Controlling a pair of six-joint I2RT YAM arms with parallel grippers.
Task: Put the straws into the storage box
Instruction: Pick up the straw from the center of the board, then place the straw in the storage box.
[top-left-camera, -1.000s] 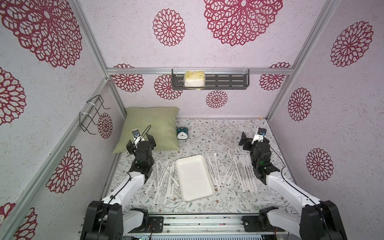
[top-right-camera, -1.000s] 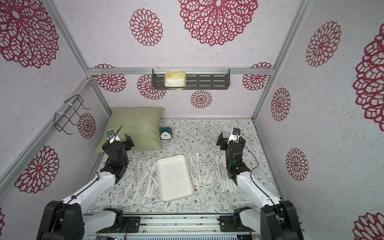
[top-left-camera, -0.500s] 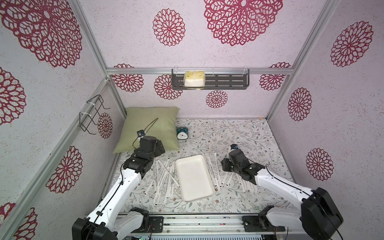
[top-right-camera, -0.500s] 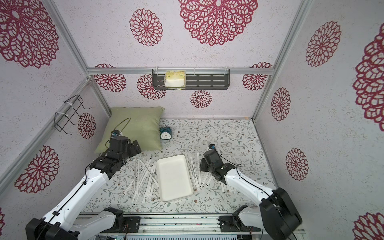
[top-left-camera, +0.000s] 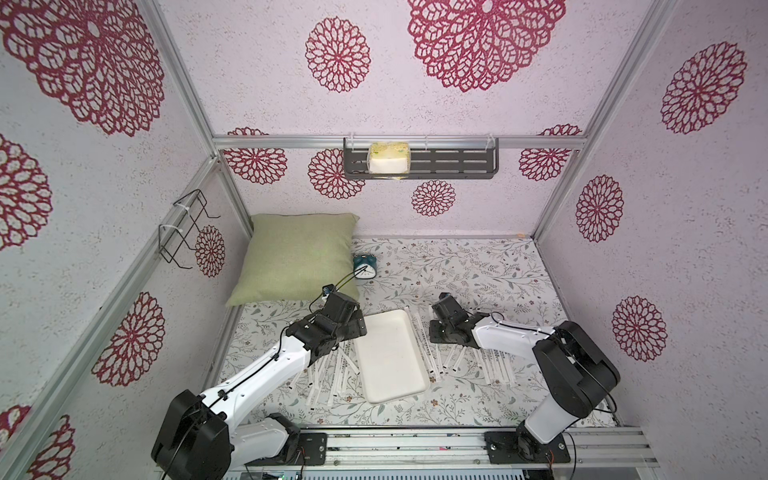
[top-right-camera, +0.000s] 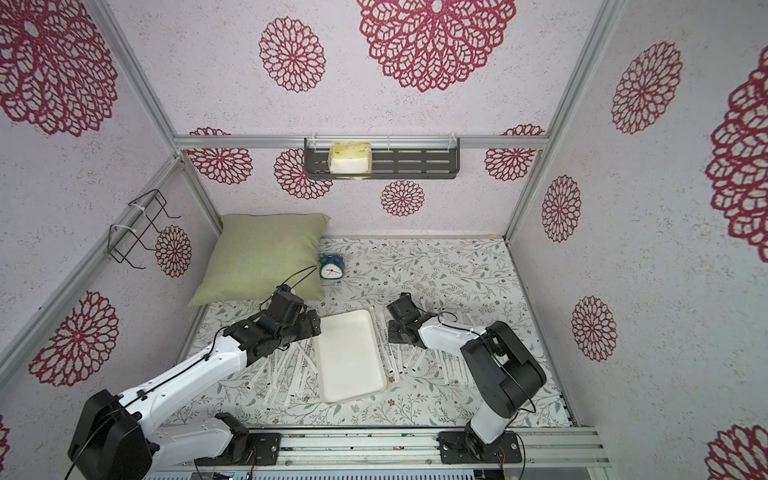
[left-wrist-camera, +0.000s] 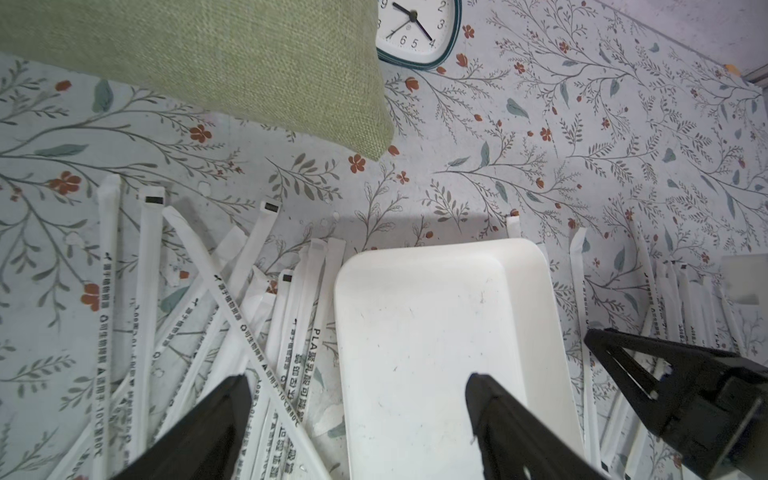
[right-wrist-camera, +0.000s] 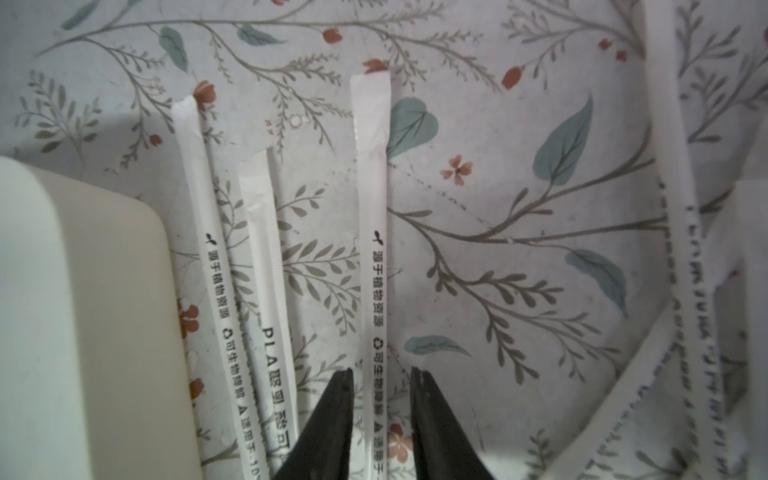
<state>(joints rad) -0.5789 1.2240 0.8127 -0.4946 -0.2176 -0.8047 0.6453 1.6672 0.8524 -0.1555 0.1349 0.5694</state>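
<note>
One storage box (top-left-camera: 390, 361): a shallow white rectangular plastic tray with rounded corners, flat on the floral-print tabletop (top-left-camera: 478, 270), centre.
Many straws (left-wrist-camera: 245, 332): long thin white paper-wrapped sticks with black print, lying on the tabletop in two scatters at the box's 9 and 3 o'clock.
Left gripper (left-wrist-camera: 355, 380): black jaws spread wide above the box's 9 o'clock rim.
Right gripper (right-wrist-camera: 382, 374): jaws narrowly parted astride one straw at 3 o'clock. They do not pinch it yet.
Square green fabric cushion (top-left-camera: 299, 257) at 11 o'clock.
Small teal alarm clock (top-left-camera: 368, 266) at 12 o'clock.

Lab robot cell, mock-home decor: alu frame (top-left-camera: 291, 142), floral wallpaper panels (top-left-camera: 249, 62), pillow (top-left-camera: 295, 257), clock (top-left-camera: 365, 266), base rail (top-left-camera: 415, 444).
</note>
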